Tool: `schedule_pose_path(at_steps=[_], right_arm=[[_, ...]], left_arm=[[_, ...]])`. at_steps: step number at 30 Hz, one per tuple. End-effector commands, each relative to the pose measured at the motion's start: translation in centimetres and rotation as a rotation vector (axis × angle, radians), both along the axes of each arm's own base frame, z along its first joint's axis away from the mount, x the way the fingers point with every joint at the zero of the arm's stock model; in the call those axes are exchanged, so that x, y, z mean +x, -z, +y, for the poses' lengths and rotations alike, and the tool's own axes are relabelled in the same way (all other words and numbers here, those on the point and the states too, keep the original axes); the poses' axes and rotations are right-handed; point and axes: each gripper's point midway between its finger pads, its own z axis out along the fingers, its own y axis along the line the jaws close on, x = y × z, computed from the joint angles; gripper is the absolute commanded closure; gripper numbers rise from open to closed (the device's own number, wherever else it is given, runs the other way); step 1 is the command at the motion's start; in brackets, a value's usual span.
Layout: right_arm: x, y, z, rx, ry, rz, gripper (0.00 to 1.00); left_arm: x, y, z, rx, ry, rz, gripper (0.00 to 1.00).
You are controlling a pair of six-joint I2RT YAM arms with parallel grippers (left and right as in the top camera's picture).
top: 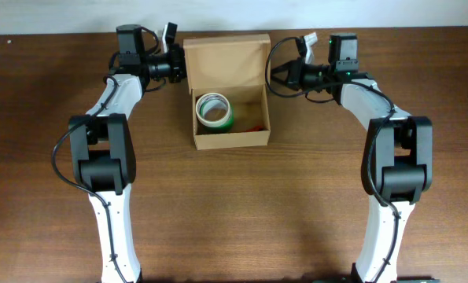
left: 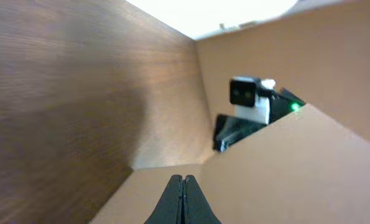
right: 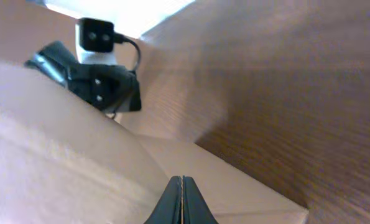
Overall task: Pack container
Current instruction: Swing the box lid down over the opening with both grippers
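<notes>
The container (top: 230, 140) is a tan cardboard box in the middle far part of the table. Its hinged flap lid (top: 226, 53) stands open at the back. Inside lies a white and green tape roll (top: 214, 110) and a small red thing (top: 253, 126). My left gripper (top: 180, 67) is shut at the lid's left edge. In the left wrist view its tips (left: 183, 182) are pressed together over cardboard (left: 296, 174). My right gripper (top: 274, 75) is shut at the lid's right edge. In the right wrist view its tips (right: 182, 182) are over cardboard (right: 48, 155).
The brown wooden table (top: 234, 212) stretches toward the front between the two arm bases. The table's far edge runs just behind the lid. Each wrist view shows the opposite arm's camera (left: 250, 99) (right: 97, 37) across the box.
</notes>
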Motion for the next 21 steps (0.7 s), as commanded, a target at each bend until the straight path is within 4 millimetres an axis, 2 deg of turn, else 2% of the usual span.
schedule_pose_path(at_steps=[1,9,13,17,21], right_arm=[[-0.1,-1.0,0.8,0.068,-0.038,0.012,0.96],[-0.5,-3.5,1.4,0.135,-0.107,-0.014,0.96],[0.0,-6.0,2.0,0.166,-0.125,-0.015,0.96],[0.3,-8.0,3.1,0.180,-0.137,-0.017,0.96],[0.5,-9.0,4.6,0.186,-0.122,0.030,0.96]], left_arm=[[-1.3,-1.6,-0.4,-0.076,0.102,-0.016,0.99],[-1.2,-5.4,-0.7,-0.111,0.169,-0.122,0.98],[-0.7,-7.2,-0.8,-0.111,0.171,-0.152,0.99],[-0.6,-8.2,-1.3,-0.108,0.176,-0.176,0.98],[-0.3,-8.1,-2.0,-0.102,0.159,-0.142,0.98]])
